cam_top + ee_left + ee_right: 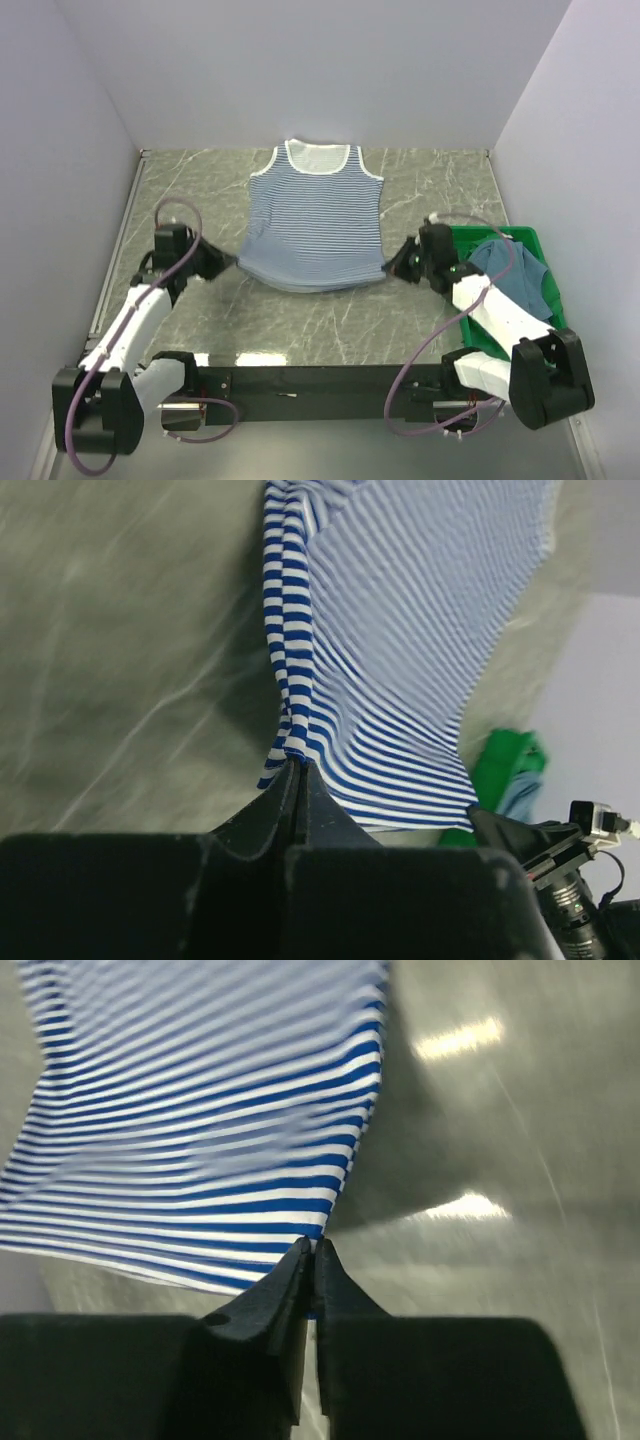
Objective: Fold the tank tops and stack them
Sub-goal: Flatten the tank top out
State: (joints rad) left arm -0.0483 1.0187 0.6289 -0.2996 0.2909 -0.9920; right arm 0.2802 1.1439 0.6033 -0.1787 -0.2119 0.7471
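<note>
One striped top (318, 225), one teal top (515, 275), one crate (549, 292).

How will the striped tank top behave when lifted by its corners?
Probably floppy: the striped tank top sags and ripples between the left end effector and right end effector. Likely light, since small corner pinches hold it.

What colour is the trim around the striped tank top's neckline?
White trim, best seen in the top external view.
</note>
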